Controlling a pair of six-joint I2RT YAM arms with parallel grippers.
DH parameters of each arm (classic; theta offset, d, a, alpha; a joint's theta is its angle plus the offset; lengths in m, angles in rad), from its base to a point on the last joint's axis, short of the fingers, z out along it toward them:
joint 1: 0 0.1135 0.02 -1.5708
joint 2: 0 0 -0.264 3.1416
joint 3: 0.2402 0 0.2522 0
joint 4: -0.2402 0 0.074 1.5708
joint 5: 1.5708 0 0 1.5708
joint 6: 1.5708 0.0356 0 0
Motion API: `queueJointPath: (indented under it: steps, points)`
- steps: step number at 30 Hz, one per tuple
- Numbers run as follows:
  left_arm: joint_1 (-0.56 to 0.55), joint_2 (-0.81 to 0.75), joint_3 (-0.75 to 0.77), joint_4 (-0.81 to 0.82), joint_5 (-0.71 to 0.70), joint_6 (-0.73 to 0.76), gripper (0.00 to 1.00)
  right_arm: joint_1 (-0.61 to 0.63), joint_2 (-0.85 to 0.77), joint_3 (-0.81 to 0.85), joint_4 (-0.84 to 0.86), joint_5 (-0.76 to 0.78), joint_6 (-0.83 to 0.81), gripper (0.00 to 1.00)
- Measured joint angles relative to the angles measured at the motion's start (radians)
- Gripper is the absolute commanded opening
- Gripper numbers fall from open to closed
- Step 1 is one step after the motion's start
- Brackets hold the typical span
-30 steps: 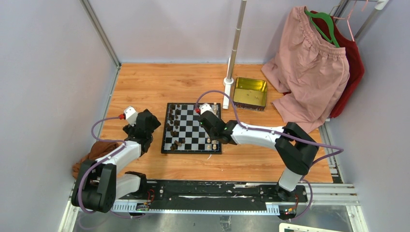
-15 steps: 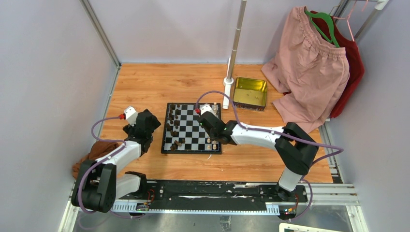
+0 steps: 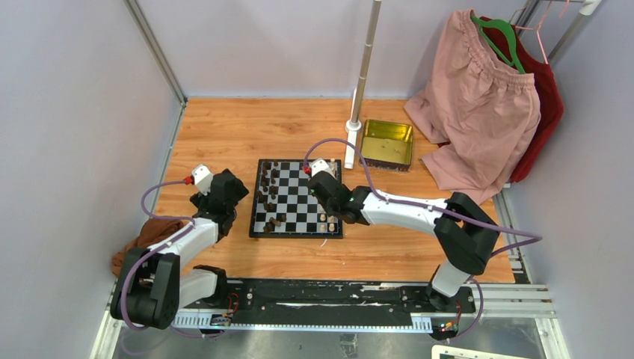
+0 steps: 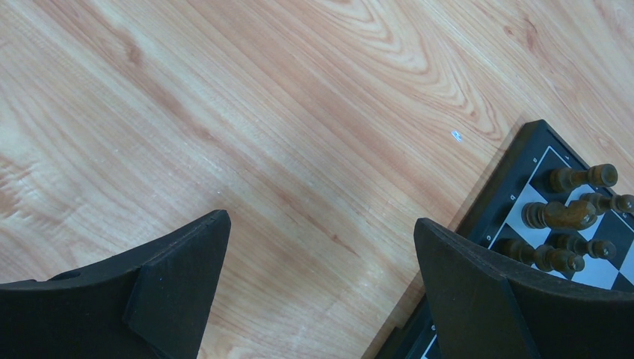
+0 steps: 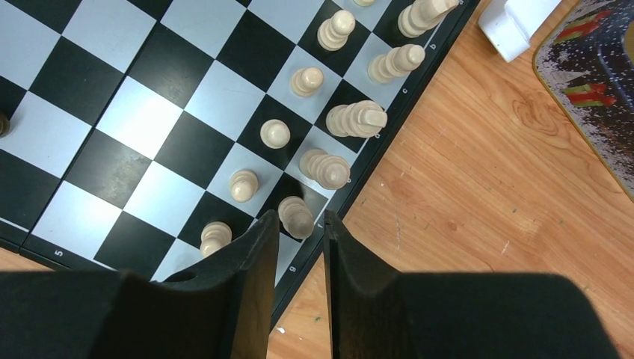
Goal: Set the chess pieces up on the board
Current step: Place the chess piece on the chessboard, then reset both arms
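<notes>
The board (image 3: pixel 296 199) lies mid-table. Dark brown pieces (image 3: pixel 269 196) stand along its left side, and cream pieces (image 3: pixel 327 221) along its right side. My right gripper (image 5: pixel 299 221) hangs over the board's right side. Its jaws are a narrow gap apart, open near the top of a cream piece (image 5: pixel 297 216) that stands in the edge row. Several other cream pieces (image 5: pixel 357 118) stand in two rows beyond it. My left gripper (image 4: pixel 320 224) is wide open and empty over bare wood, just left of the board (image 4: pixel 523 161). Dark pieces (image 4: pixel 562 215) show there.
A gold tin (image 3: pixel 387 143) and a white pole base (image 3: pixel 352 142) stand behind the board's right side; the tin also shows in the right wrist view (image 5: pixel 598 82). Pink and red clothes (image 3: pixel 486 97) hang at the back right. A brown cloth (image 3: pixel 146 235) lies at the left.
My right arm's elbow has shifted slightly to the right, while its gripper has stayed over the board's right side. The left arm has not moved.
</notes>
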Motion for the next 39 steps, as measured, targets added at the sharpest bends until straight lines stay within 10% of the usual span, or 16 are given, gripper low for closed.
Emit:
queueJointPath:
  steps: [13, 18, 25, 39]
  points:
    - [0.000, -0.058, -0.016, 0.010, -0.011, 0.035, 1.00, -0.019, -0.245, -0.004, -0.026, 0.087, -0.057, 0.43]
    - [0.000, -0.132, -0.009, 0.016, -0.009, 0.105, 1.00, -0.260, -0.360, -0.004, 0.025, 0.076, -0.072, 0.46]
    - [-0.014, -0.246, 0.021, 0.042, -0.018, 0.190, 1.00, -0.537, -0.366, -0.059, 0.069, 0.092, -0.068, 0.50]
    - [-0.155, -0.188, 0.017, 0.130, -0.130, 0.333, 1.00, -0.571, -0.266, -0.124, 0.151, 0.200, -0.074, 0.54]
